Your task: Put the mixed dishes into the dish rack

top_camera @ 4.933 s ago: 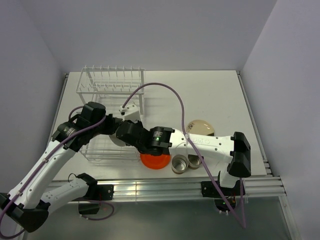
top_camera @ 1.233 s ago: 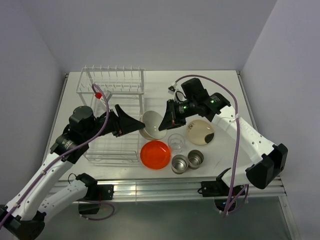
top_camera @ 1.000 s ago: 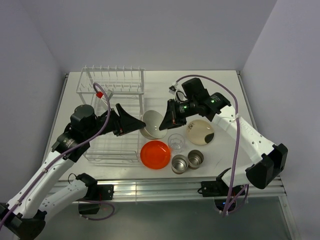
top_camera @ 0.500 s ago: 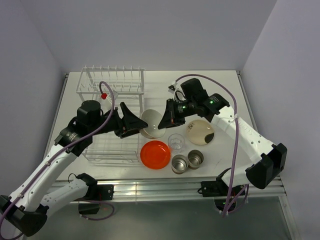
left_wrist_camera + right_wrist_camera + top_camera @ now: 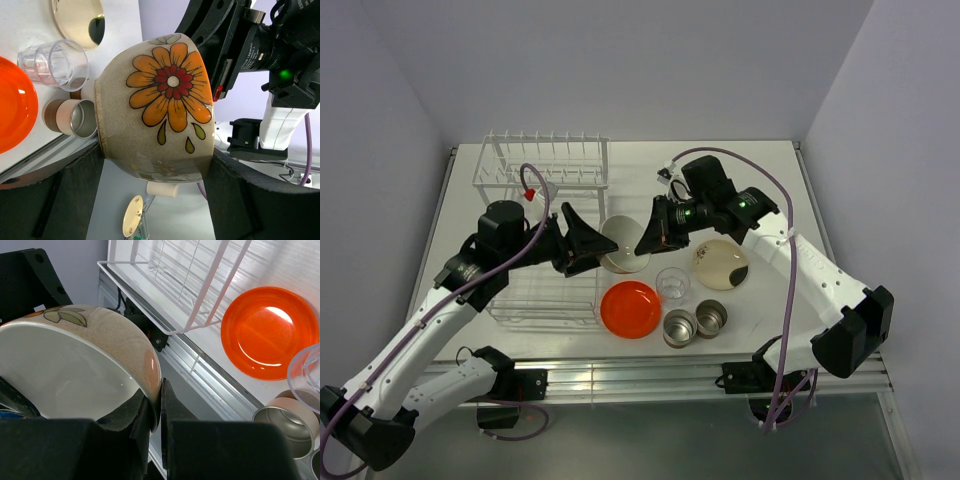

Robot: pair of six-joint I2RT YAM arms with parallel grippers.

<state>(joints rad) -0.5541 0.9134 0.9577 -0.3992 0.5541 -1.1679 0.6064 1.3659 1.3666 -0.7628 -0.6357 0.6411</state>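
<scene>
A white-beige bowl (image 5: 620,245) with an orange flower (image 5: 160,110) hangs tilted above the table, just right of the dish rack (image 5: 545,170). My right gripper (image 5: 645,240) is shut on its rim (image 5: 157,395), one finger inside and one outside. My left gripper (image 5: 592,248) stands open, and its black fingers (image 5: 75,190) flank the bowl's sides. On the table lie the orange-red plate (image 5: 630,308), the clear glass (image 5: 672,283), two steel cups (image 5: 679,327) (image 5: 711,317) and the cream plate (image 5: 720,263).
The rack's basket base (image 5: 535,300) lies under my left arm, with the raised prong row (image 5: 550,140) at the far end. The table's aluminium front rail (image 5: 650,375) runs just below the cups. Walls close in on the left, back and right.
My left gripper has moved right until its open fingers stand on either side of the bowl. The right gripper has closed on the bowl and shifted it right.
</scene>
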